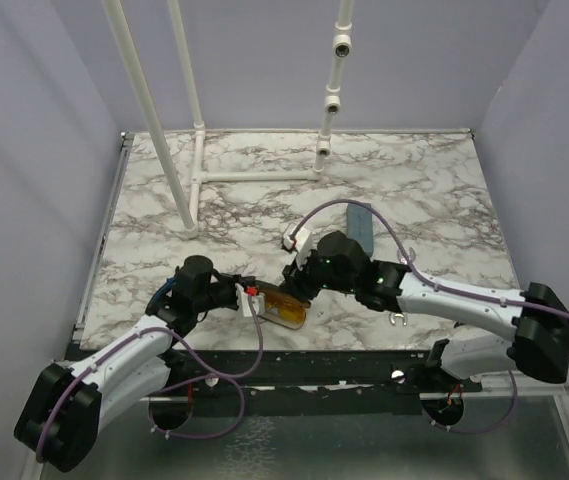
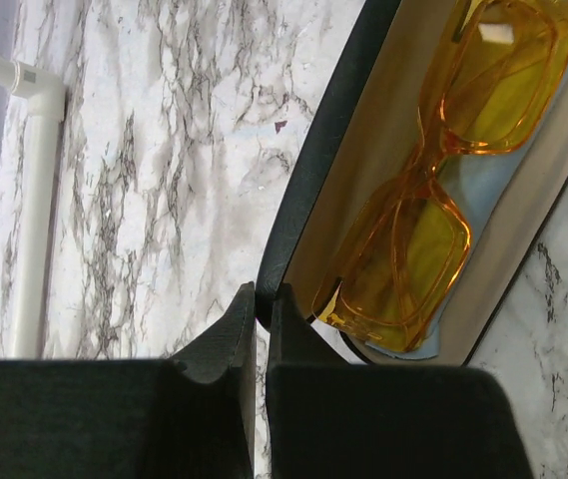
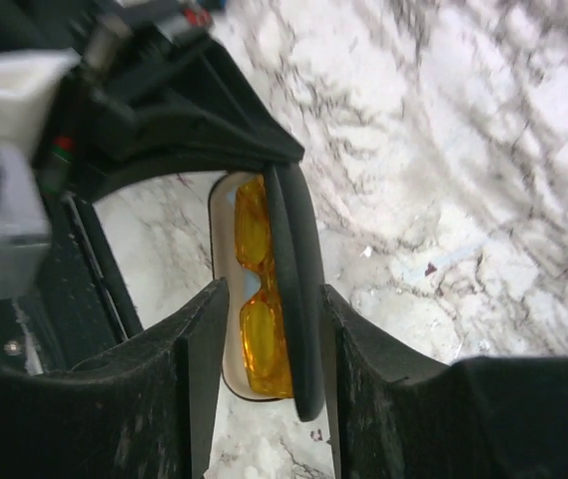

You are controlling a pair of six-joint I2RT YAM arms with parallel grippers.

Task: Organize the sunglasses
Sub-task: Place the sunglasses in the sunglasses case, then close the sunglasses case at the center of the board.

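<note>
The translucent yellow-orange sunglasses (image 2: pixel 443 180) lie folded in the beige-lined open black oval case (image 2: pixel 313 180) near the table's (image 1: pixel 424 170) front edge. The left tool (image 2: pixel 261 329) is pinched shut; the right tool (image 3: pixel 269 339) straddles the case's raised lid. A blue-grey oblong case (image 1: pixel 361 225) lies farther right on the marbled surface.

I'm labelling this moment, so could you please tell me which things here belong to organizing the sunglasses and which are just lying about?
In the job:
- yellow-orange sunglasses, lying in the open black case
- left gripper, pinching the case's rim
- right gripper, straddling the case's lid

Lying about:
- blue-grey case
- white pipe frame
</note>
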